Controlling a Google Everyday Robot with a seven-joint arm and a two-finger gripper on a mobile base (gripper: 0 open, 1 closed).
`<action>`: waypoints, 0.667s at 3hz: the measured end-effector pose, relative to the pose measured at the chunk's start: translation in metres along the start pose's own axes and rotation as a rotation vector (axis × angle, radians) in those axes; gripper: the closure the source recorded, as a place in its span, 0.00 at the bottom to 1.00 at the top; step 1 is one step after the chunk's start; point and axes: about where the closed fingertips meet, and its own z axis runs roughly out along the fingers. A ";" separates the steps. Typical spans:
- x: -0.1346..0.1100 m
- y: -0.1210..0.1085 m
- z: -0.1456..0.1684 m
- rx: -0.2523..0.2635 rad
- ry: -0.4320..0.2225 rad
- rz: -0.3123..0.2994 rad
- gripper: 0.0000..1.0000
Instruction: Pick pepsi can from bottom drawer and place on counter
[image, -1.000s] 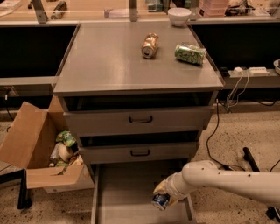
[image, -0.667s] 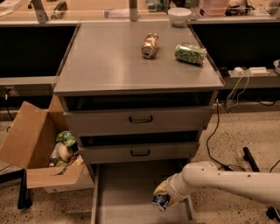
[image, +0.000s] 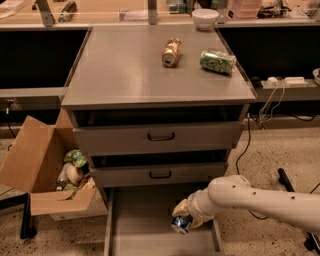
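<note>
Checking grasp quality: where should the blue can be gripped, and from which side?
Probably across its round side wall, from above: the blue can is tilted over the bottom drawer, and the end effector clamps it there.

The robot's single arm (image: 265, 199) is a smooth, cream-white tube with a rounded, bulbous joint, its shell marked by a row of small dark dots along the side. Toward the end it narrows into a short ringed white collar. The gripper (image: 183, 218), with yellowish-tan fingers (image: 179, 207), sits at the pepsi can (image: 180, 225) over the open bottom drawer (image: 145, 231).
</note>
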 end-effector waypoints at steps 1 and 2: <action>-0.017 -0.049 -0.060 0.068 -0.027 -0.173 1.00; -0.018 -0.045 -0.053 0.058 -0.031 -0.207 1.00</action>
